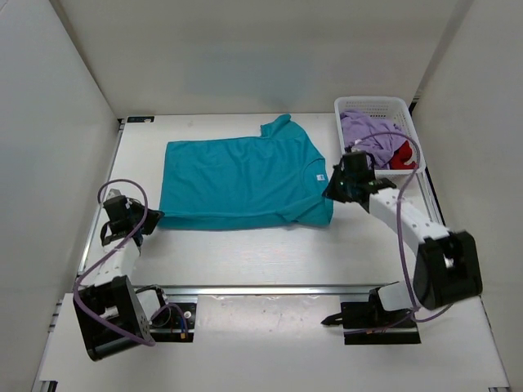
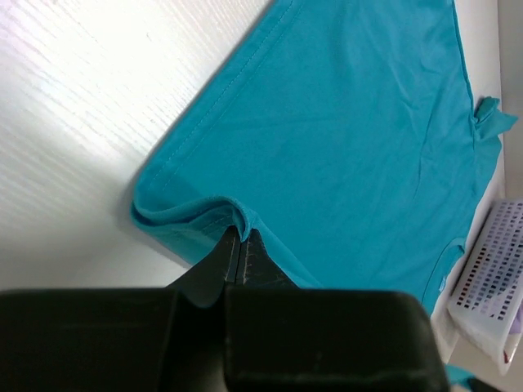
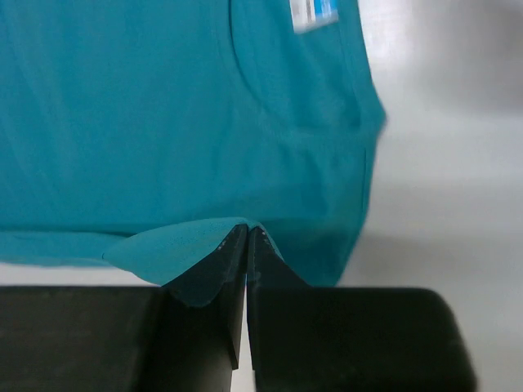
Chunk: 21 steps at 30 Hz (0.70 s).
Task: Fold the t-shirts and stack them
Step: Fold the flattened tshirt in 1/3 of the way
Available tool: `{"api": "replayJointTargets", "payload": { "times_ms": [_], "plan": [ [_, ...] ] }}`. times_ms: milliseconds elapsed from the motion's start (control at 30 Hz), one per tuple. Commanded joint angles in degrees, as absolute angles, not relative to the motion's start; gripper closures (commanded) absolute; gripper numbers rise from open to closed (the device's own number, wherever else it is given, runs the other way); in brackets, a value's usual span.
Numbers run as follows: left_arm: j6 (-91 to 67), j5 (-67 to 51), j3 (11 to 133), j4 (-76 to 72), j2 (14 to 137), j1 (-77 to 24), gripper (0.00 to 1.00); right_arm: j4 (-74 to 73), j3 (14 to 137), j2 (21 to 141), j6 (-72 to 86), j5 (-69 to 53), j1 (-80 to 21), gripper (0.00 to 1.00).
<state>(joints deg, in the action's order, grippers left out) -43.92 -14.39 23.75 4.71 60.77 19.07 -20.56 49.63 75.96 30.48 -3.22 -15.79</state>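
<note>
The teal t-shirt (image 1: 241, 180) lies spread across the middle of the table, collar to the right. My left gripper (image 1: 154, 217) is shut on its near-left hem corner; in the left wrist view the fingertips (image 2: 239, 237) pinch a raised fold of the teal cloth (image 2: 343, 122). At the near-right edge by the collar my right gripper (image 1: 331, 191) is shut on the shirt too. The right wrist view shows its tips (image 3: 248, 231) clamping a lifted flap of teal fabric (image 3: 163, 106) below the white neck label (image 3: 315, 12). A lavender t-shirt (image 1: 366, 131) and a red t-shirt (image 1: 402, 155) lie bunched in the basket.
The white lattice basket (image 1: 384, 104) stands at the back right, right beside my right arm; it also shows at the lower right of the left wrist view (image 2: 490, 278). White walls close off the table's left, back and right. A metal rail (image 1: 270, 289) runs along the near edge.
</note>
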Motion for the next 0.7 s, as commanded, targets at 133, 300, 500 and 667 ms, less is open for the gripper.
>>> {"api": "replayJointTargets", "payload": {
  "times_ms": [133, 300, 500, 667],
  "plan": [
    [-47.5, -11.8, 28.2, -2.4, 67.3, 17.4, 1.0, -16.4, 63.3, 92.2, 25.0, -0.1, -14.6, 1.0],
    [-48.0, -10.5, 32.1, -3.4, 72.6, 16.4, 1.0, -17.1, 70.2, 98.1, 23.5, -0.5, -13.4, 1.0],
    [-48.1, -10.4, 35.4, -4.5, 80.2, 17.4, 1.0, -15.6, 75.3, 104.0, 22.7, -2.1, -11.5, 1.0],
    [-47.7, -10.7, 37.7, -6.1, 86.6, 17.5, 0.99, -17.8, 84.9, 112.0, 21.0, -3.1, -11.2, 1.0]
  ]
}}
